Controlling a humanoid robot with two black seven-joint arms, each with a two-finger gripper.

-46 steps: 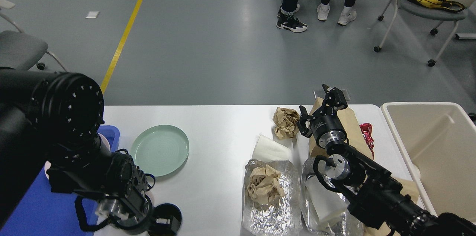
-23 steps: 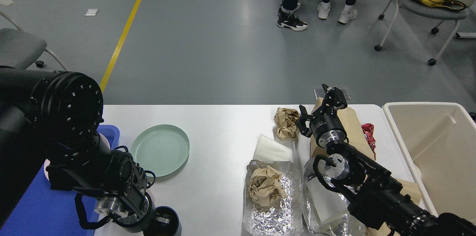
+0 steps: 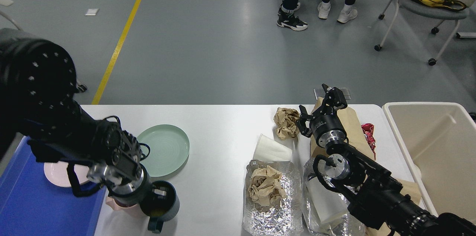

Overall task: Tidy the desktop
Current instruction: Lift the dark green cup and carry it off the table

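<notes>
The white desktop (image 3: 223, 132) carries litter and dishes. My left gripper (image 3: 159, 193) is near the front left edge, shut on the rim of a dark teal mug (image 3: 163, 206) whose handle points toward me. A pale green plate (image 3: 163, 148) lies just behind the mug. My right gripper (image 3: 315, 103) stands open at the back right, above a brown paper bag (image 3: 351, 122) and just right of a crumpled brown paper ball (image 3: 285, 121); nothing is between its fingers.
A white paper cup (image 3: 271, 149) lies on its side. Foil sheets hold crumpled paper (image 3: 264, 187) and white paper (image 3: 322, 199). A red wrapper (image 3: 367, 132) lies by the beige bin (image 3: 438, 113). The blue tray (image 3: 33, 210) at left holds a pink plate (image 3: 57, 173).
My left arm has shifted slightly back and leftward, still holding the mug near the front edge and uncovering more of the tray and pink plate. The right arm has not moved.
</notes>
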